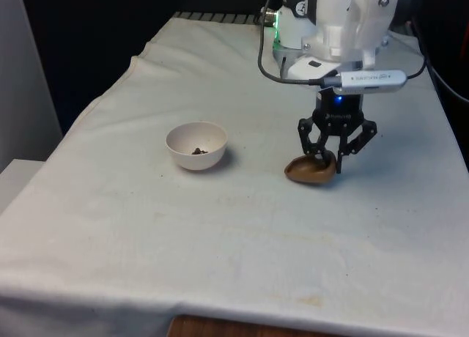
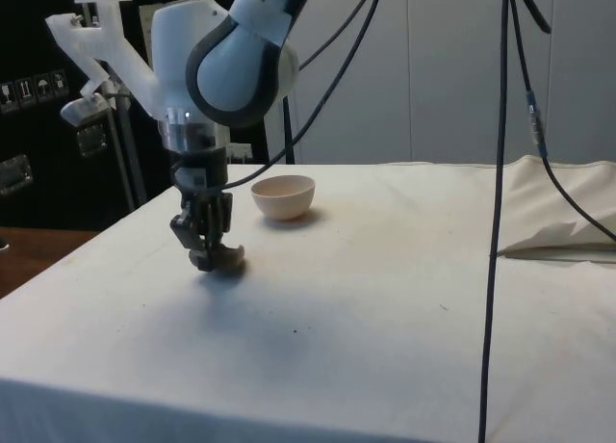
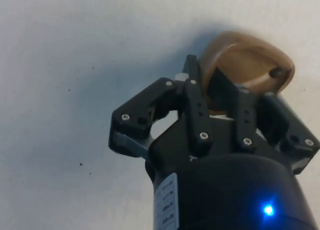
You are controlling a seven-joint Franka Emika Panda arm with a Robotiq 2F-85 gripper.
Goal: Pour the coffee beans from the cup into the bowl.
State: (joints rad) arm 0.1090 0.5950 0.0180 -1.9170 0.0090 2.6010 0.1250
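A black gripper (image 1: 327,161) is low over a white cloth (image 1: 242,227), its two fingers closed on the rim of a brown cup (image 1: 311,171) that lies on its side on the cloth. A single bean (image 3: 274,72) sits inside the cup. A white bowl (image 1: 196,145) with a few coffee beans (image 1: 198,151) stands well apart from the gripper, towards the front view's left.

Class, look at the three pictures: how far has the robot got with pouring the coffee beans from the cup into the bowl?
Done: a few dark coffee beans already lie in the white round bowl. In hand: the black two-finger gripper is shut on the rim of the brown cup, which lies tipped on the white cloth, apart from the bowl. One bean shows inside it. Left: probably releasing the cup and withdrawing.
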